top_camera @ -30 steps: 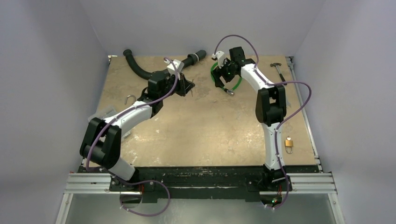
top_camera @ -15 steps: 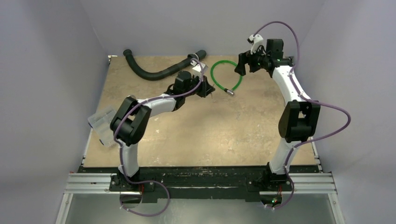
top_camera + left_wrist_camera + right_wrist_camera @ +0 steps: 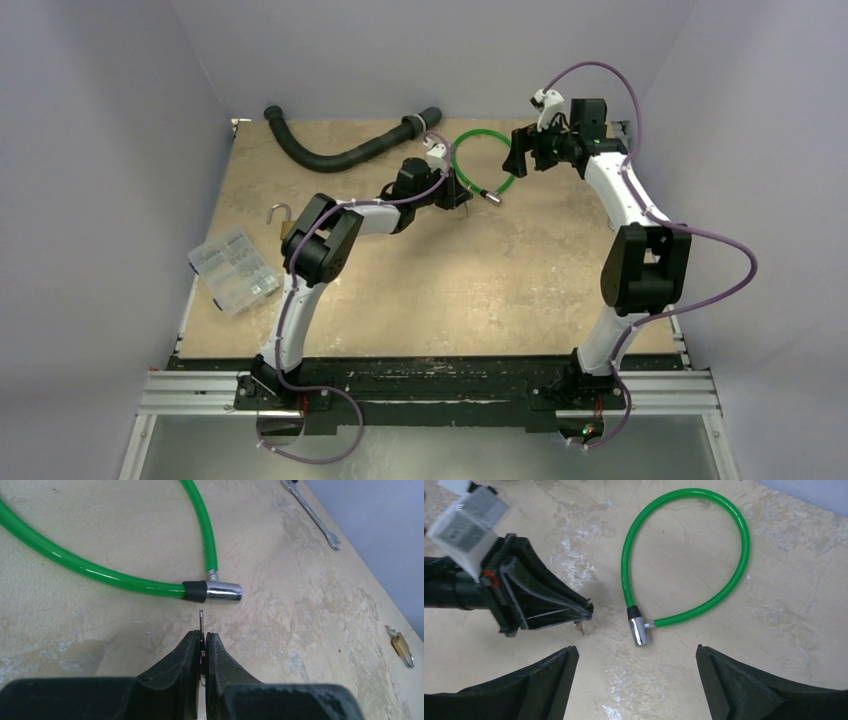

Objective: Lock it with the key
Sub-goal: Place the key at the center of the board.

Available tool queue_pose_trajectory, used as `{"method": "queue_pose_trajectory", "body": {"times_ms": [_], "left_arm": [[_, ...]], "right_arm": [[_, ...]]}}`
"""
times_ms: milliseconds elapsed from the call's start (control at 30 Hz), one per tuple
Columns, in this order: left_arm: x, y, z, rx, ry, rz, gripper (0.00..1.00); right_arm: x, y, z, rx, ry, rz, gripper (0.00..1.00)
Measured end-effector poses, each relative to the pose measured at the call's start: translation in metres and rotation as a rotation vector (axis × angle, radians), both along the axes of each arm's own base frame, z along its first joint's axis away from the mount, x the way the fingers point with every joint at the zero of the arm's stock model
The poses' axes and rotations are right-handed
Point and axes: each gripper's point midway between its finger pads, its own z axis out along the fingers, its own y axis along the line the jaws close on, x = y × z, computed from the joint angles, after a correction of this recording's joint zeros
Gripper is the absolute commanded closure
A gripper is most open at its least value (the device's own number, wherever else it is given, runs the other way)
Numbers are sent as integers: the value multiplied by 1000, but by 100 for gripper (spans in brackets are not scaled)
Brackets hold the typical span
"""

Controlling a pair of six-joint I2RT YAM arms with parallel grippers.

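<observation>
My left gripper [image 3: 203, 634] is shut on the key [image 3: 201, 617], a thin silver blade that sticks out past the fingertips. The key's tip is just short of the chrome end [image 3: 223, 591] of the green cable loop [image 3: 100, 570], not touching it. In the top view the left gripper [image 3: 462, 203] is beside that chrome end [image 3: 491, 198]. A small brass padlock [image 3: 401, 645] lies far off at the table's right side; the right arm hides it in the top view. My right gripper [image 3: 636, 650] is open and empty above the loop [image 3: 684, 555], also seen in the top view [image 3: 513, 162].
A black corrugated hose [image 3: 340, 155] lies at the back left. A clear plastic parts box [image 3: 232, 270] sits at the left edge. A padlock with an open shackle [image 3: 279, 216] lies by the left arm's elbow. A wrench [image 3: 312, 515] lies at the back right.
My left arm has swung right and stretched out, bringing the key to the cable's chrome end. My right arm has lifted off the loop and swung right, then eased toward the front.
</observation>
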Motion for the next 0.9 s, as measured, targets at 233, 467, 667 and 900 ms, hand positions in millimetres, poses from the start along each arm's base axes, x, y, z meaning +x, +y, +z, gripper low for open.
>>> {"method": "queue_pose_trajectory", "body": {"times_ms": [233,467,667,900], "left_arm": [[22,18,-30,-7,60,66,93],[40,31,-36,-3,58,112,74],[46,30,-32,1,38,129,45],[45,37,-18,34,24,148,16]], "right_arm": [[-5,-2,5,3,-8,-1,1],[-10,-5,-6,2,24,-6,1],[-12,-5,-7,0,31,-5,1],[-17,-3,-6,4,49,19,1]]}}
